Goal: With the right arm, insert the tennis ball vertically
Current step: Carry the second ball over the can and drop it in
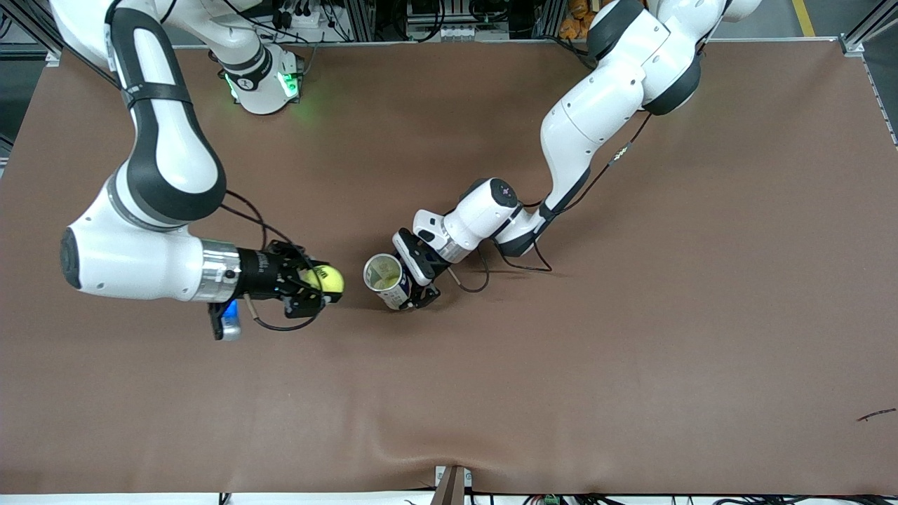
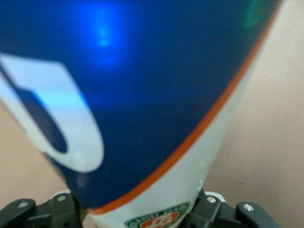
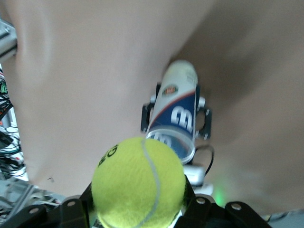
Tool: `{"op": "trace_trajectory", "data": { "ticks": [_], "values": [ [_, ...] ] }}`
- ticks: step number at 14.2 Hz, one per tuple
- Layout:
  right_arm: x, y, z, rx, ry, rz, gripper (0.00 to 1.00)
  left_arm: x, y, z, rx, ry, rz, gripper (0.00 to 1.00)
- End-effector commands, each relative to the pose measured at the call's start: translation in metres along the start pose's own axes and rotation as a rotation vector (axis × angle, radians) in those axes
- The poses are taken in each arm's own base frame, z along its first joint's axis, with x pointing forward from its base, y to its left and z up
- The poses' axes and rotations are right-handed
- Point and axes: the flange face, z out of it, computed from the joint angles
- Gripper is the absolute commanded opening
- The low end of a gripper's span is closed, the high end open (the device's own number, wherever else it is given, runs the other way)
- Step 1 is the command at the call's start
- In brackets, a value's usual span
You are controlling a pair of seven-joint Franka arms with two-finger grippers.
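R gripper (image 1: 324, 283) clamped on tennis ball (image 1: 325, 280), just beside can (image 1: 386, 279) mouth. L gripper (image 1: 419, 283) grips can upright; you need ball directly over opening.

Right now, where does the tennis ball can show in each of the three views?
Front view: the tennis ball can sits mid-table, open mouth up, in the left gripper.
Left wrist view: its blue-and-white wall fills the picture.
Right wrist view: it shows above the tennis ball.
Shared landmark: the brown table.
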Motion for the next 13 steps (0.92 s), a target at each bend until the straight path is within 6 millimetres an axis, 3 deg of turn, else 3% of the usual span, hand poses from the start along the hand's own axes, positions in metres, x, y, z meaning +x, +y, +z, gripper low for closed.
{"op": "trace_trajectory", "data": {
  "ticks": [1, 3, 9, 13],
  "values": [
    [-0.028, -0.012, 0.039, 0.000, -0.022, 0.091, 0.25, 0.001, 0.000, 0.001, 0.008, 0.014, 0.008, 0.81],
    [-0.020, -0.011, 0.061, -0.018, -0.021, 0.135, 0.25, 0.001, 0.000, 0.001, 0.009, 0.016, 0.009, 0.81],
    [0.014, 0.005, 0.092, -0.088, -0.028, 0.227, 0.26, 0.001, 0.000, 0.001, 0.008, 0.014, 0.008, 0.81],
    [0.008, 0.009, 0.105, -0.113, -0.028, 0.227, 0.27, 0.001, 0.000, 0.001, 0.008, 0.014, 0.009, 0.81]
  ]
}}
